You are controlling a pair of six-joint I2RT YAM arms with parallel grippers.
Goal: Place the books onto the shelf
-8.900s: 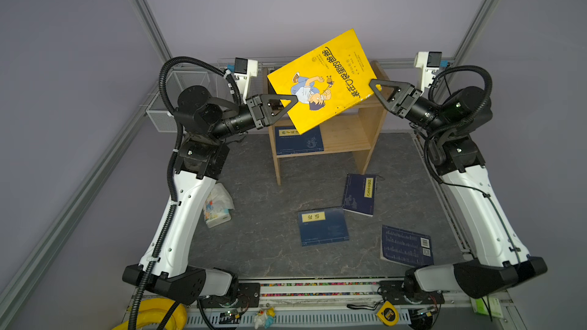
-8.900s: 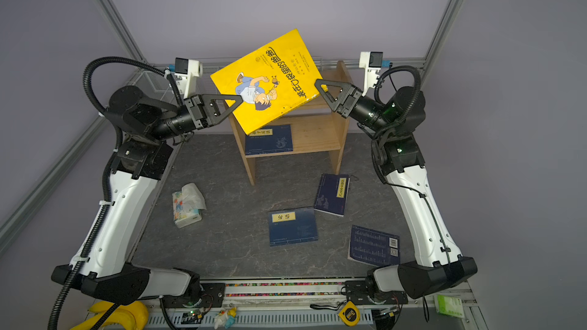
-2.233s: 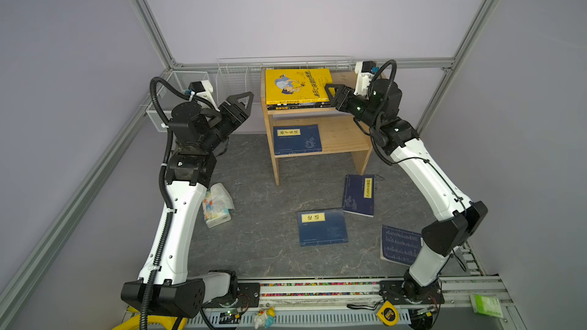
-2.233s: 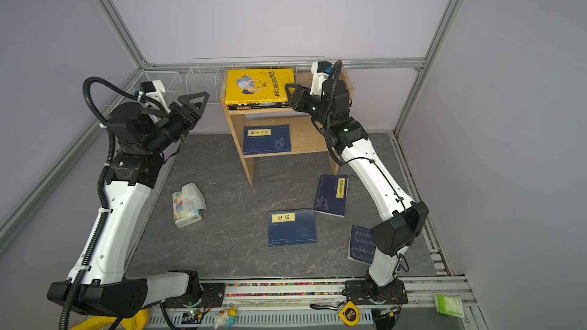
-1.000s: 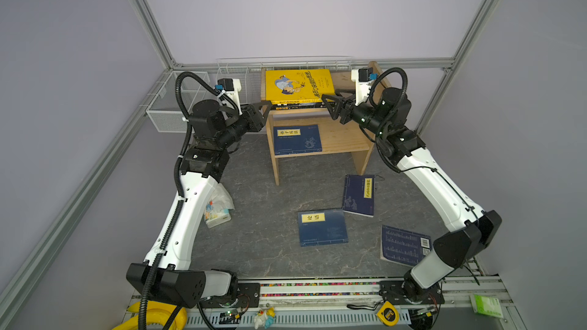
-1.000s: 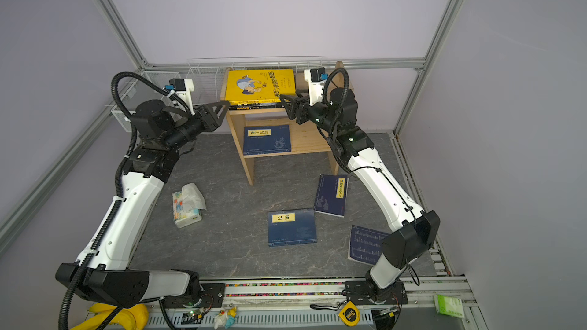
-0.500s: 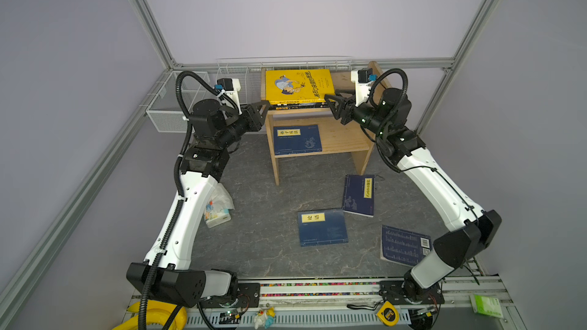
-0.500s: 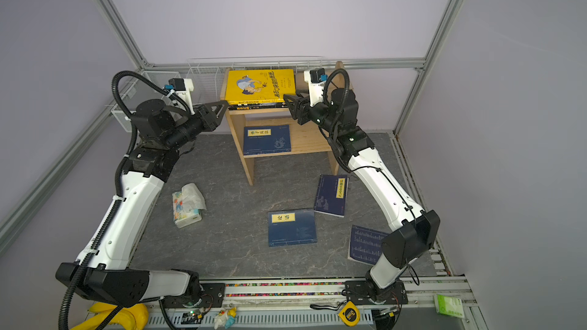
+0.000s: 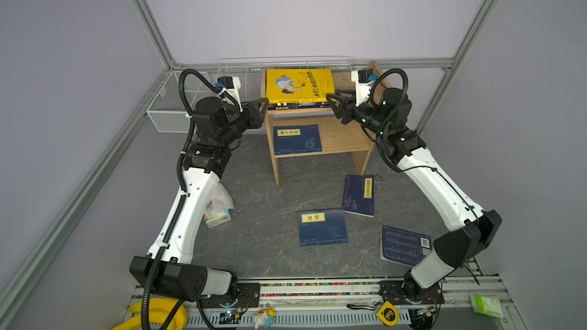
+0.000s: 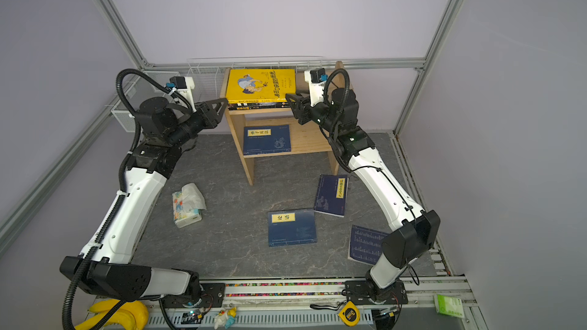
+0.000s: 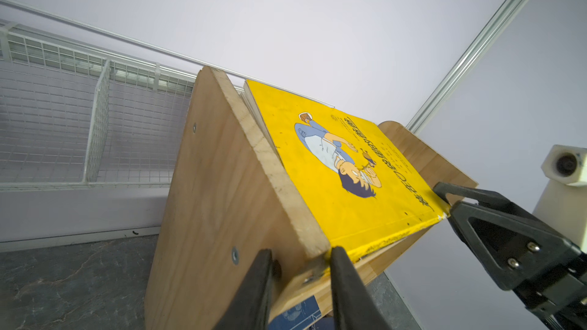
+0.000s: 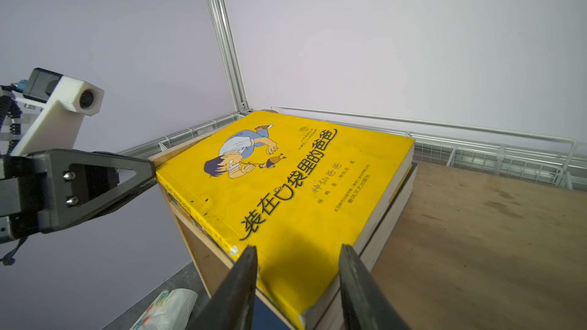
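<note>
The bright yellow paperback with the cartoon figure (image 9: 298, 85) lies flat on the top tier of the light pine two-tier shelf (image 9: 340, 134). It tops a short stack of dark-spined books (image 9: 295, 106), pushed over to the shelf's left side.

The left gripper (image 9: 266, 104) sits at the front upper corner of the shelf's left side panel (image 11: 222, 201). In the left wrist view its jaws stand a little apart, one outside the panel and one inside. The panel's front edge fills the gap between them, and the yellow paperback's spine is just beside the inner jaw. I cannot tell from this close angle whether the jaws clamp the wood or only bracket it.

The right gripper (image 9: 331, 103) is at the stack's front right corner. In the right wrist view its jaws are clearly apart, and that corner of the yellow cover (image 12: 286, 185) shows between them. Bare shelf board (image 12: 476, 233) extends beside the stack.

A navy paperback with a yellow title label (image 9: 297, 139) rests on the lower tier. Three more navy paperbacks lie on the grey marbled tabletop (image 9: 254, 169): one label up (image 9: 322, 226), one turned sideways near the shelf's right leg (image 9: 359, 195), and one partly hidden behind the right arm (image 9: 403, 244).
</note>
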